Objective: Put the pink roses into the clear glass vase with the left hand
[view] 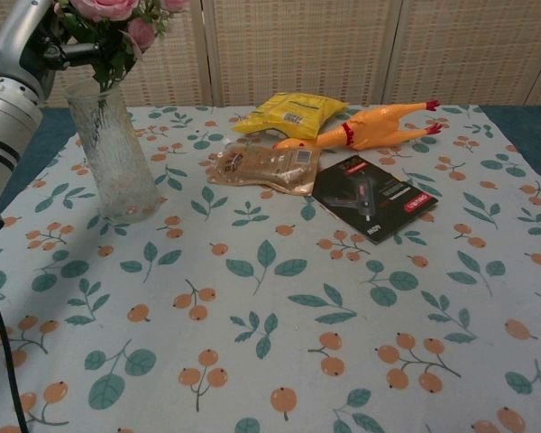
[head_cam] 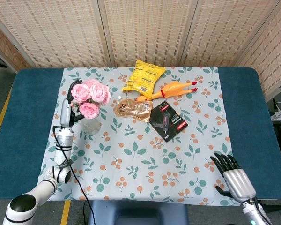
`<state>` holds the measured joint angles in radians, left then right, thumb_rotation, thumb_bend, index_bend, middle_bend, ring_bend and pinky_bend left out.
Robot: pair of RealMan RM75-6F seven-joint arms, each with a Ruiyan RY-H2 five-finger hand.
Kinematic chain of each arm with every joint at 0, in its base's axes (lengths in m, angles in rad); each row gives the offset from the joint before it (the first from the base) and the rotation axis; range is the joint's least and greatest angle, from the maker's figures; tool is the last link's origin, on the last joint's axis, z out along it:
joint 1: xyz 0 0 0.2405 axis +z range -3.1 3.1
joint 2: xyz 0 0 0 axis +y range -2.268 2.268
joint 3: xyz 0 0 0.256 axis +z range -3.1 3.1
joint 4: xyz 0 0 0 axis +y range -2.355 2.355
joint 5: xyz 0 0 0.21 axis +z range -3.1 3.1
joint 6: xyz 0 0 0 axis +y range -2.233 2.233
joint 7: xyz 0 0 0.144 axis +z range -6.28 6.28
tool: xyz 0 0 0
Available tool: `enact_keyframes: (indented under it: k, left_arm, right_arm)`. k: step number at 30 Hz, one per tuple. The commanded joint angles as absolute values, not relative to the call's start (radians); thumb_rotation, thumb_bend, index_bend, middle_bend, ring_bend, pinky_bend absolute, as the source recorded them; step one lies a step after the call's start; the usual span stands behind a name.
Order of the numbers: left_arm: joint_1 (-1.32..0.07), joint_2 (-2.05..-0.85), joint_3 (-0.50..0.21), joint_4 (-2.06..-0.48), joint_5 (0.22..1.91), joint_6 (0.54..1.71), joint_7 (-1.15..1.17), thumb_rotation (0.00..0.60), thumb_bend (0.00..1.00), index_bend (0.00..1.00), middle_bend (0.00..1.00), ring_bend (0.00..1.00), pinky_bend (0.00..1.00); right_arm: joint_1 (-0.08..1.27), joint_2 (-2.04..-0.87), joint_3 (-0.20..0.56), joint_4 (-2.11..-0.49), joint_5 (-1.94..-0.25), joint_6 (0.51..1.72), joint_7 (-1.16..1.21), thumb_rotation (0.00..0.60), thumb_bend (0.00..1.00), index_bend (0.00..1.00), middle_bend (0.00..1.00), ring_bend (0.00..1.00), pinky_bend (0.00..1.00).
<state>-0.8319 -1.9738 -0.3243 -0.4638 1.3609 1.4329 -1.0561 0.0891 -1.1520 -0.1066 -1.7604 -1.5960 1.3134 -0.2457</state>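
The pink roses (head_cam: 90, 96) stand with their stems down inside the clear glass vase (head_cam: 90, 125), which is upright on the left part of the flowered cloth. My left hand (head_cam: 73, 100) is opening to let go of the stems just above the vase rim, beside the blooms. The chest view shows the same: the vase (view: 114, 155), the rose heads (view: 109, 9) at the top edge, and the left hand (view: 47, 43) with dark fingers at the stems. My right hand (head_cam: 235, 177) rests low at the front right corner, fingers spread, holding nothing.
Behind and right of the vase lie a brown snack pouch (head_cam: 133, 109), a yellow chip bag (head_cam: 143, 78), a rubber chicken (head_cam: 171, 88) and a black packaged item (head_cam: 167, 120). The cloth (head_cam: 145, 164) covers a blue table; a woven screen stands behind.
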Motion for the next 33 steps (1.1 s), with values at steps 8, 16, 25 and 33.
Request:
enact_keyframes:
  k: [8,16,25,33]
  left_arm:
    - [-0.766,-1.951,-0.281,-0.516,1.380,1.441,-0.977,0.600,0.43,0.00,0.09,0.00,0.08]
    - [-0.708,-1.912,-0.267,-0.569,1.390,1.477,-0.963,0.600,0.40,0.00,0.03,0.00,0.08]
    - [-0.675,-1.850,-0.268,-0.647,1.391,1.481,-0.907,0.600,0.38,0.00,0.00,0.00,0.07]
    - [-0.589,-1.773,-0.196,-0.723,1.429,1.488,-0.816,0.600,0.35,0.00,0.00,0.00,0.08]
  right_arm:
    - [0.085,-1.147,-0.114,-1.764,-1.614,1.323,-0.240,0.600,0.15,0.00,0.00,0.00,0.00]
    - [0.083,-1.143,-0.117,-1.764,-1.626,1.329,-0.231,0.600,0.15,0.00,0.00,0.00,0.00]
    - [0.082,-1.143,-0.124,-1.765,-1.640,1.330,-0.230,0.600,0.15,0.00,0.00,0.00,0.00]
    - [0.080,-1.140,-0.128,-1.764,-1.653,1.333,-0.224,0.600,0.15,0.00,0.00,0.00,0.00]
